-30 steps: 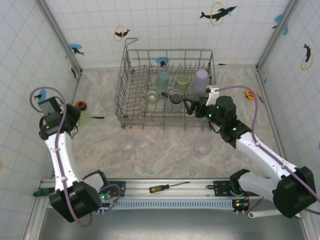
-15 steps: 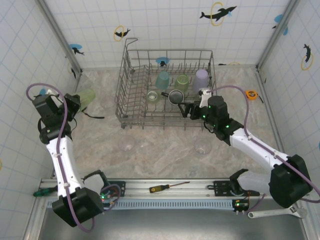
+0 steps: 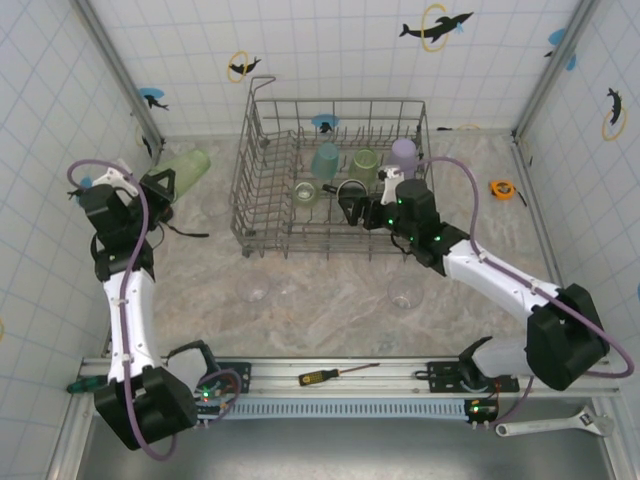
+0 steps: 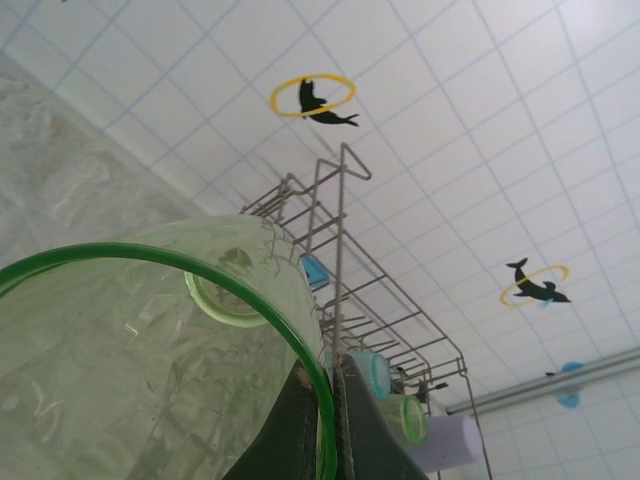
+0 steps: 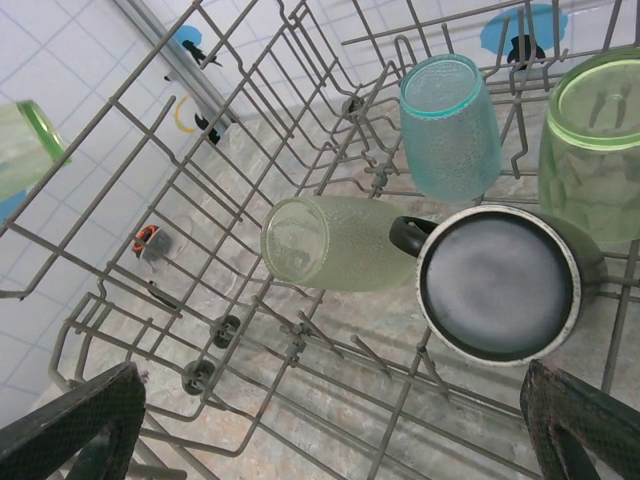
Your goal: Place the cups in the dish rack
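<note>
Raised higher, the left hand [image 3: 160,184], clamped on a pale green cup [image 3: 188,163], must clear the dish rack [image 3: 262,118] rim; right hand [image 3: 357,208] spread apart

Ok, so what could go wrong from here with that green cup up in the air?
The left fingers pinch the green cup by its wall at the rim, tilted in the air; it could slip. The right fingers stand open over the black mug in the dish rack, so the arms might clash there if the cup goes in now.
</note>
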Robot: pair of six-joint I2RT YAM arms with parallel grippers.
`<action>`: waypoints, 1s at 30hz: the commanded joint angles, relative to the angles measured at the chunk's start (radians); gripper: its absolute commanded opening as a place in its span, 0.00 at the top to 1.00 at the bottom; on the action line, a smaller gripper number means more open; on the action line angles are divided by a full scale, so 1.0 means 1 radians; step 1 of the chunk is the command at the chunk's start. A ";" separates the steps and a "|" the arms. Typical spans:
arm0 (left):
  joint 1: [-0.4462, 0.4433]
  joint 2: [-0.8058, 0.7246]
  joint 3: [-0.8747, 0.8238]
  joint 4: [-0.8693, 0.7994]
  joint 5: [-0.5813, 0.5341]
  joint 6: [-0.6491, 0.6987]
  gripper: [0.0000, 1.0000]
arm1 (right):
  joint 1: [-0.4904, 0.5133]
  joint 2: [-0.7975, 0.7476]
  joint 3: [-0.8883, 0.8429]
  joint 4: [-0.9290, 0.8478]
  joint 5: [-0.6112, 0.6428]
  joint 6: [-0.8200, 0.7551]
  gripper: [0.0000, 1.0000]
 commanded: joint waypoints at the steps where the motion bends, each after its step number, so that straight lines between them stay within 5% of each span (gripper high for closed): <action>1: -0.022 0.023 0.009 0.174 0.048 -0.023 1.00 | 0.014 0.031 0.065 0.003 0.022 0.013 0.00; 18: -0.301 0.205 0.127 0.346 0.122 0.020 1.00 | -0.044 0.127 0.113 0.118 -0.088 0.155 0.00; 30: -0.416 0.295 0.208 0.389 0.128 0.009 1.00 | -0.110 0.154 0.134 0.221 -0.200 0.251 0.00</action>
